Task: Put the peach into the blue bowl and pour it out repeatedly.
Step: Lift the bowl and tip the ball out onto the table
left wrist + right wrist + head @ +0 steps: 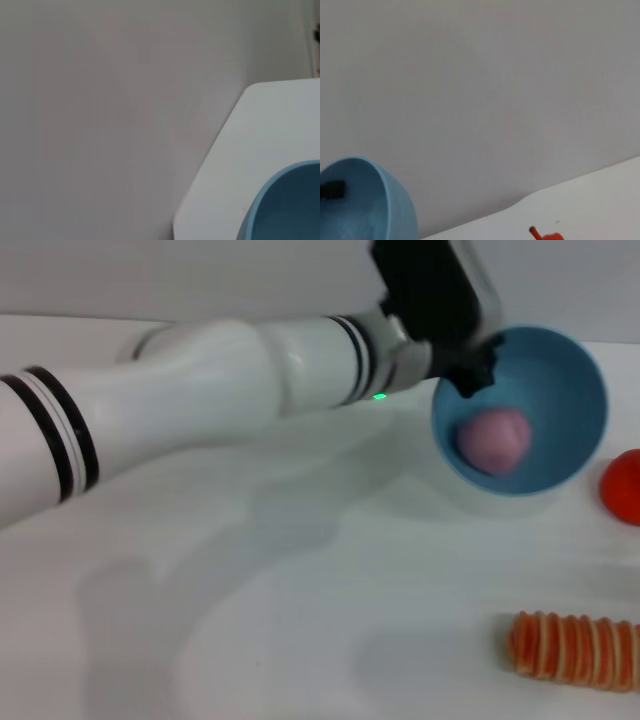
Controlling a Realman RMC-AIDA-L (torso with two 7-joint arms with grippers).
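Note:
The blue bowl [560,390] is tipped on its side at the back right of the white table, its opening facing the front. The pink-mauve peach [493,440] lies inside it against the lower wall. My left arm reaches across from the left, and my left gripper [470,368] is shut on the bowl's rim on its left side. Part of the bowl's rim shows in the left wrist view [280,200]. In the right wrist view the bowl [395,205] shows with a black fingertip [332,189] inside its rim. My right gripper is out of view.
A bright red round fruit [625,485] lies just right of the bowl, and also shows in the right wrist view [547,235]. An orange ridged roll [575,648] lies at the front right. The table's far edge [210,165] meets a grey wall.

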